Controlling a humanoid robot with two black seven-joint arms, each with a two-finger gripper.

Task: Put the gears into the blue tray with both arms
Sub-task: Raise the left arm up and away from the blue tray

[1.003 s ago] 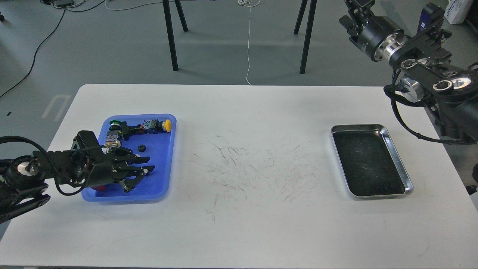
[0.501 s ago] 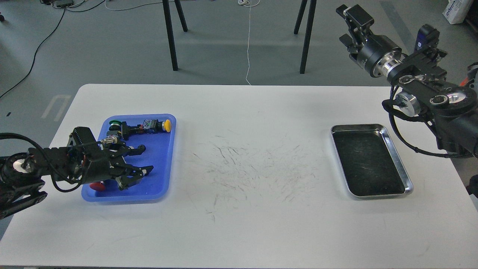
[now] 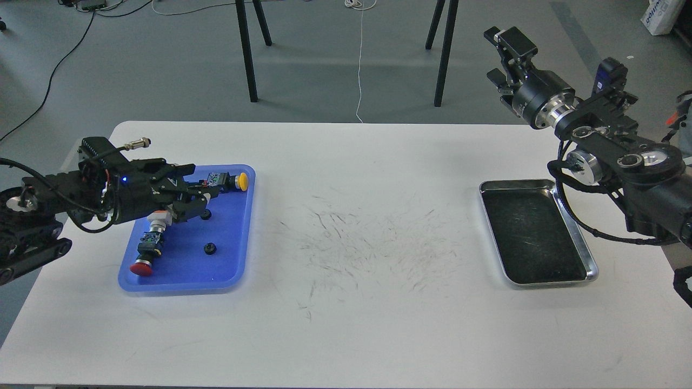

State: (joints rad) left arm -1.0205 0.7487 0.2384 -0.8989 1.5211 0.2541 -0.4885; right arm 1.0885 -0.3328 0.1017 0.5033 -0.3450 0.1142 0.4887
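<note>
The blue tray (image 3: pixel 238 270) lies at the table's left. One small black gear (image 3: pixel 210 249) rests on its floor near the front. A second gear (image 3: pixel 205 215) sits just under the tip of my left gripper's lower finger. My left gripper (image 3: pixel 199 186) hovers over the tray's far half, open, with nothing between its fingers. My right gripper (image 3: pixel 508 56) is raised beyond the table's far right corner. It is seen from the side, and its open fingers can be told apart.
A red-capped push-button part (image 3: pixel 142 267) and a yellow-capped one (image 3: pixel 243 181) also lie in the blue tray. A shiny steel tray (image 3: pixel 519 183) with a dark floor sits at the right. Black stand legs (image 3: pixel 247 59) rise behind the table.
My left gripper has risen and pulled back toward the tray's far left. A gear now lies in the tray's near part and the red-capped part is uncovered. My right arm shifted slightly left and down.
</note>
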